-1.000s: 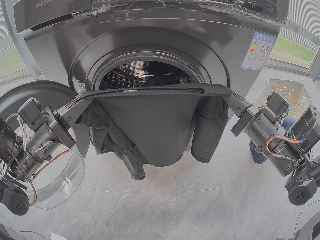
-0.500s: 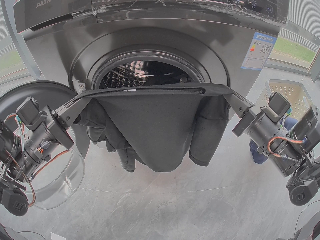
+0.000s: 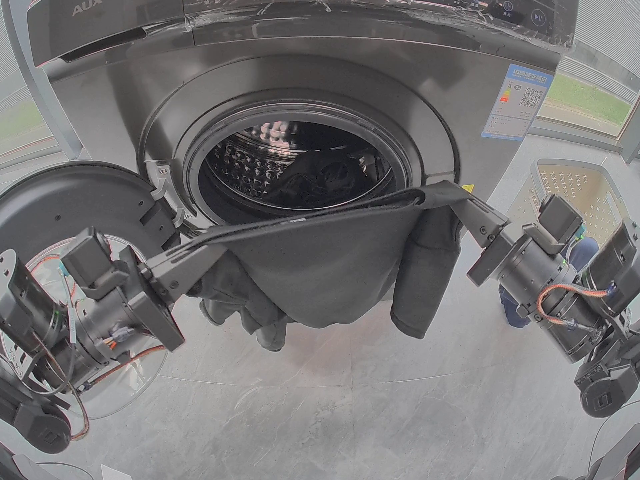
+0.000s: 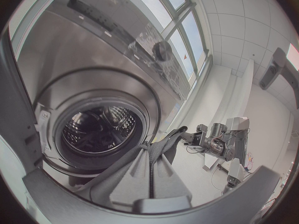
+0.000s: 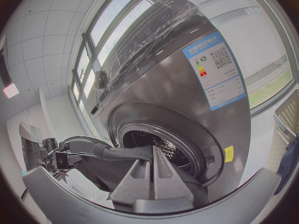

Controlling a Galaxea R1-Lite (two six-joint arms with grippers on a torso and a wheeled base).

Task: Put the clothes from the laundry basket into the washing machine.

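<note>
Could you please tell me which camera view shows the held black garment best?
The head view: the black garment hangs whole between the left gripper and right gripper. The wrist views catch its stretched top edge at the jaws.

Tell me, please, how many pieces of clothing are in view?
3: a black garment stretched between the left gripper and right gripper before the washing machine; a dark garment inside the drum; a blue garment at the laundry basket. More may be hidden.
</note>
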